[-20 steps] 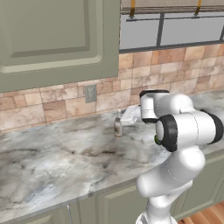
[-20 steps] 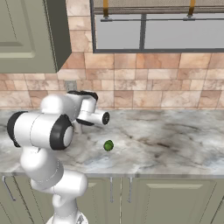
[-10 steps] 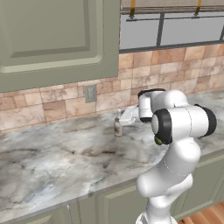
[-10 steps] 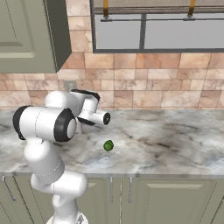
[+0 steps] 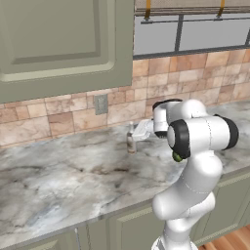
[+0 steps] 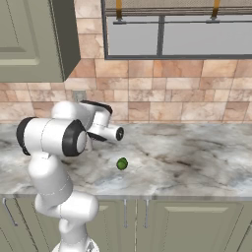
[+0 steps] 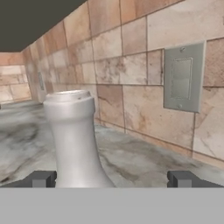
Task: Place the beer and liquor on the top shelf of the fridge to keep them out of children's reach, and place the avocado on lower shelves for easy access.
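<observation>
Since the earlier frame your arm's upper joints have rolled over, while the gripper (image 7: 111, 178) stays level near the bottle (image 7: 74, 140). Its jaws stand wide apart, holding nothing. The bottle stands upright on the counter (image 5: 58, 185), between the fingertips but nearer the left one. From the bottle, the avocado (image 6: 122, 163) lies toward the counter's front edge.

bottle (image 7: 73, 138): pale grey-white, upright on the bench (image 6: 197, 157), near the tiled wall; neck and rim are seen close in the hand view.
avocado (image 6: 122, 163): small, round, green; lies on the bench toward its front edge.
</observation>
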You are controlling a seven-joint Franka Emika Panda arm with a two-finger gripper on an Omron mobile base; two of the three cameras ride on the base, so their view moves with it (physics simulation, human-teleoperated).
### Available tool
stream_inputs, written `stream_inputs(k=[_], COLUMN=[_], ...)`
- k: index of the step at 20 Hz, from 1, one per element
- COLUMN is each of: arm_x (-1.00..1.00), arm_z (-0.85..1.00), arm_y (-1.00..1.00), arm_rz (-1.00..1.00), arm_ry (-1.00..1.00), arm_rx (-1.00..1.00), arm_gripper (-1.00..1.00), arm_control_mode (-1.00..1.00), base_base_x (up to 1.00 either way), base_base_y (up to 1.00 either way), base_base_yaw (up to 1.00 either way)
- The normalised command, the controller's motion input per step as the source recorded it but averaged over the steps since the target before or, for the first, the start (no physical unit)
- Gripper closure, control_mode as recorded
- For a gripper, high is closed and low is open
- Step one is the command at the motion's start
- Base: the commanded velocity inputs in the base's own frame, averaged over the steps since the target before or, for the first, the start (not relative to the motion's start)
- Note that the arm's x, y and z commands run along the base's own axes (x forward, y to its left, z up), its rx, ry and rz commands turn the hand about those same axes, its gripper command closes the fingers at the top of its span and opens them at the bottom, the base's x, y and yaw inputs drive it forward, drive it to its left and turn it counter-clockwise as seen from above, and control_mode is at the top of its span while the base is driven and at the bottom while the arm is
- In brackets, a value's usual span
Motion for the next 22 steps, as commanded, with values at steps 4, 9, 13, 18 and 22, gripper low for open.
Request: stream_inputs(k=[4, 9, 13, 18, 22], arm_x=[0.0, 0.0, 0.0, 0.0, 0.0], arm_z=[-0.05, -0.02, 0.0, 0.0, 0.0], arm_y=[0.16, 0.08, 0.01, 0.0, 0.0], arm_rz=[0.0, 0.0, 0.0, 0.0, 0.0], arm_ry=[0.0, 0.01, 0.04, 0.03, 0.0], arm_rx=[-0.01, 0.0, 0.0, 0.0, 0.0], arm_gripper=[-1.0, -1.0, 1.0, 1.0, 1.0], arm_control_mode=[-1.0, -1.0, -1.0, -1.0, -1.0], base_base_x=[0.0, 0.0, 0.0, 0.0, 0.0], base_base_y=[0.0, 0.0, 0.0, 0.0, 0.0], base_base_yaw=[0.0, 0.0, 0.0, 0.0, 0.0])
